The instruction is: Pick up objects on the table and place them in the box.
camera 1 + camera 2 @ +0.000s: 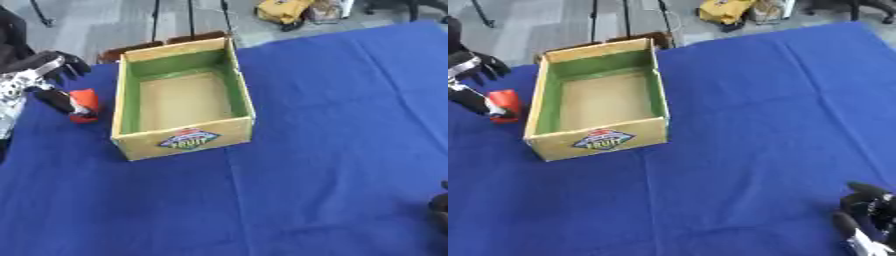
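A cardboard box with green inner walls and a fruit label on its front stands open on the blue cloth; nothing shows inside it. Just left of the box lies a small red-orange object. My left hand hovers over it from the left, open. Its dark fingers spread above the object, and the thumb reaches across the object's front. My right hand rests open at the lower right corner, far from the box.
The blue cloth covers the table to the right of and in front of the box. Beyond the far edge are a grey floor, stand legs and a yellow item.
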You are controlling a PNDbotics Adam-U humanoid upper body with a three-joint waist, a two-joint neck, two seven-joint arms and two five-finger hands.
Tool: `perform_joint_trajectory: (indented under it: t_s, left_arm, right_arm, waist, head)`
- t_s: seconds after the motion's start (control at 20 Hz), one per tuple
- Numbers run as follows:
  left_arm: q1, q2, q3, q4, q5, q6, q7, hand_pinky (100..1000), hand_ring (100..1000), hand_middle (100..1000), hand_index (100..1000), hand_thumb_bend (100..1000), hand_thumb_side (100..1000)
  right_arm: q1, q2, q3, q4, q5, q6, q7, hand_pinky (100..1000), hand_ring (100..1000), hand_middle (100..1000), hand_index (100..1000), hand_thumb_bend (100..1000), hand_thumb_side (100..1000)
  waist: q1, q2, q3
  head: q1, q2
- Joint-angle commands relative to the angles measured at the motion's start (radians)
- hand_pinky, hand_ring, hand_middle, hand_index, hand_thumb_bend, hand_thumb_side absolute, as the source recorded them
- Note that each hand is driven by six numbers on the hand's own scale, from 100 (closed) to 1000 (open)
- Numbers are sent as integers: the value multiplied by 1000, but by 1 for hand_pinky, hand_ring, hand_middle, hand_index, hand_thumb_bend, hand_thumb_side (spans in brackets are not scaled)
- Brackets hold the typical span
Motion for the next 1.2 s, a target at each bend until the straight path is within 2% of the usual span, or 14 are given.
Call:
perform_joint_trajectory:
  t_s: [0.05,0.75,1.2]
  left_arm:
    - [-14,21,7,-6,-5,1,-10,664,723,686,792,753,100]
    - [-10,11,6,5,-17,-3,-34,658,704,663,775,723,100]
    - [-10,14,5,5,-34,8,-59,627,647,607,731,718,100]
  right_arm:
    - [-3,-9,-6,-8,9,-3,1,780,546,588,796,602,459]
    - [-9,-4,-5,-7,17,-4,3,781,548,588,797,602,461]
    - [-9,-3,-6,-5,17,-5,5,783,549,588,798,601,460]
  waist:
    - [-1,-14,2]
    - [6,3,-6]
    - [5,4,-6]
  head:
    - [15,-12]
    - [22,-12]
    - [21,-12]
